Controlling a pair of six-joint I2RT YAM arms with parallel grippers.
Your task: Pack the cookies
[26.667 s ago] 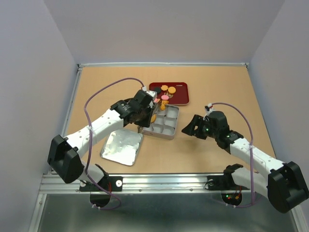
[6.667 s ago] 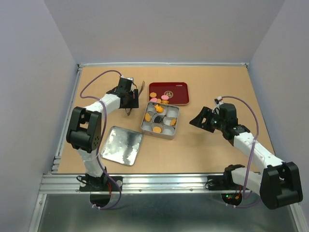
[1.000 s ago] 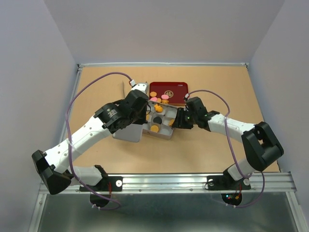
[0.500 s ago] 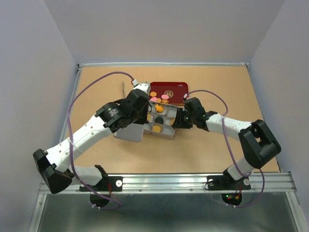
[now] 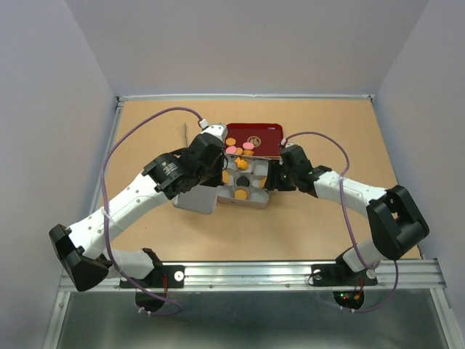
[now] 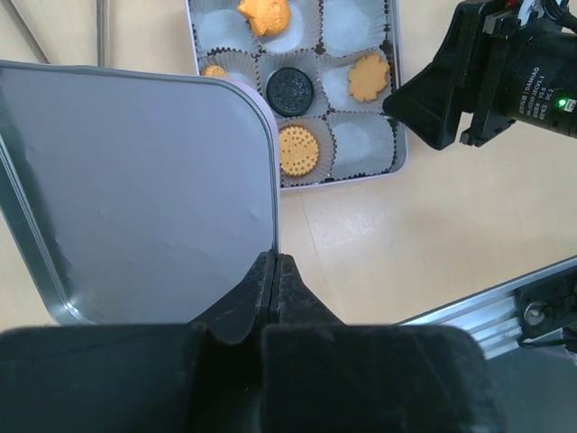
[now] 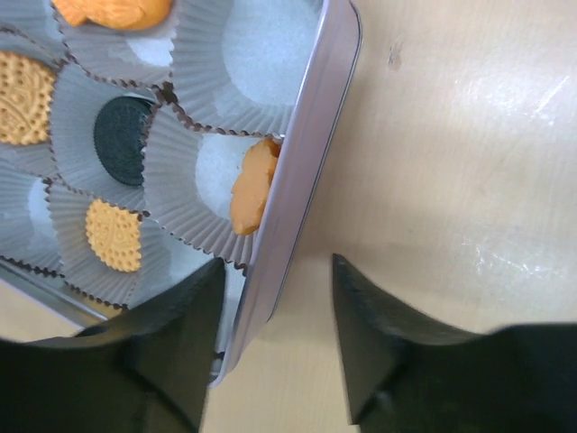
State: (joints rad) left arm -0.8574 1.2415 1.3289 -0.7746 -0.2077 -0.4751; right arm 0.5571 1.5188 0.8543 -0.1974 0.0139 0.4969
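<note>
The lid (image 6: 135, 189) I hold hides one corner of the tin (image 6: 343, 179) in my left wrist view. My right wrist view cuts the tin off at top and left. From above, the cookies (image 5: 248, 146) on the tray (image 5: 270, 134) are too small to tell their surface patterns.

Bright, even light; glare on table (image 7: 505, 99) (right wrist); sharp.

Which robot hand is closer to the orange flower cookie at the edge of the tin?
The right. The right gripper straddles the tin wall right beside the orange flower cookie; the left gripper is across the tin, pinching the lid.
</note>
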